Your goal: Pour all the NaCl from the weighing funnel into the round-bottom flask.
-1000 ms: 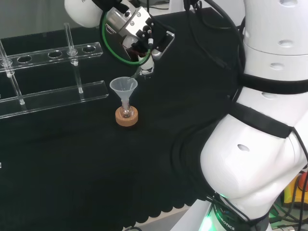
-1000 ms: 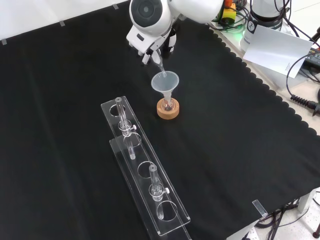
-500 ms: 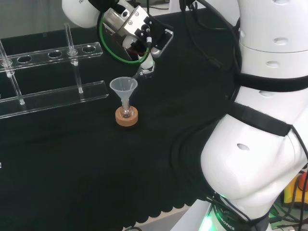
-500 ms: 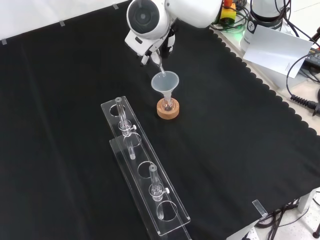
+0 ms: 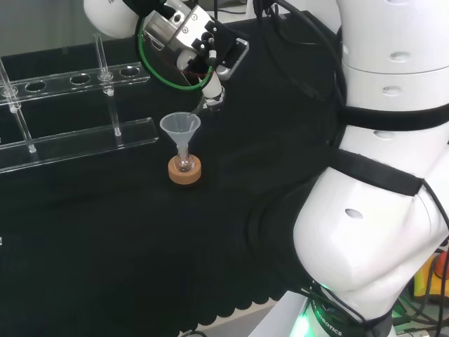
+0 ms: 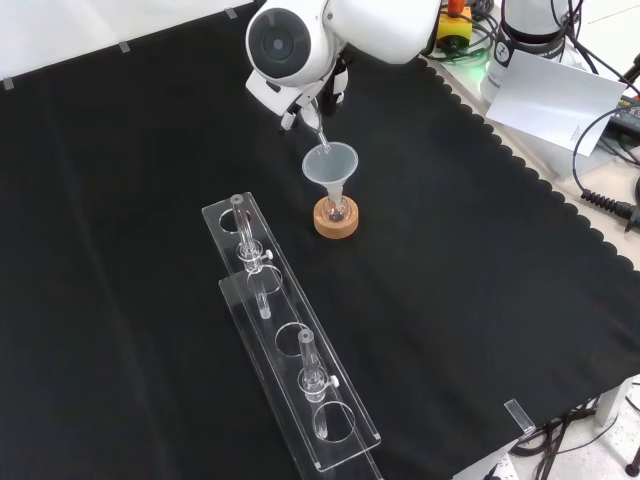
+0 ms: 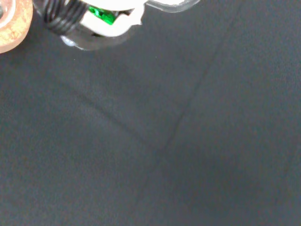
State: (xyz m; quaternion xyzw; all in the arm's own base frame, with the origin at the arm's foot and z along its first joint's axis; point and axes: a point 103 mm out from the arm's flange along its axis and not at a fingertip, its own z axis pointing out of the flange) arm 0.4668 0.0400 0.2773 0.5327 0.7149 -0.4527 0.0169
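Note:
A small round-bottom flask [image 5: 184, 163] stands upright in a cork ring [image 5: 184, 172] mid-cloth, with a clear plastic funnel [image 5: 180, 126] in its neck. The hand [image 5: 210, 67] hovers just above and to the right of it in the head view, its fingers pinched on a clear weighing funnel [image 5: 203, 106]. That funnel tilts down with its tip at the plastic funnel's rim. From the front, the hand [image 6: 322, 98] sits behind the arm's round link, the weighing funnel [image 6: 320, 134] slants down to the funnel [image 6: 331, 163] above the flask [image 6: 336, 208] and cork ring [image 6: 336, 222]. The cork ring [image 7: 8, 27] edges the wrist view.
A long clear acrylic rack [image 5: 77, 133] with a few glass tubes stands left of the flask in the head view and nearer the camera in the front view, rack [image 6: 290, 350]. The arm's big white links [image 5: 379, 175] stand at the right. Papers and cables [image 6: 560, 95] lie beyond the cloth's edge.
The wrist has turned and drifted slightly left in the head view, raising the back of the weighing funnel a little. Its tip stays at the funnel's rim; flask and stand have not moved.

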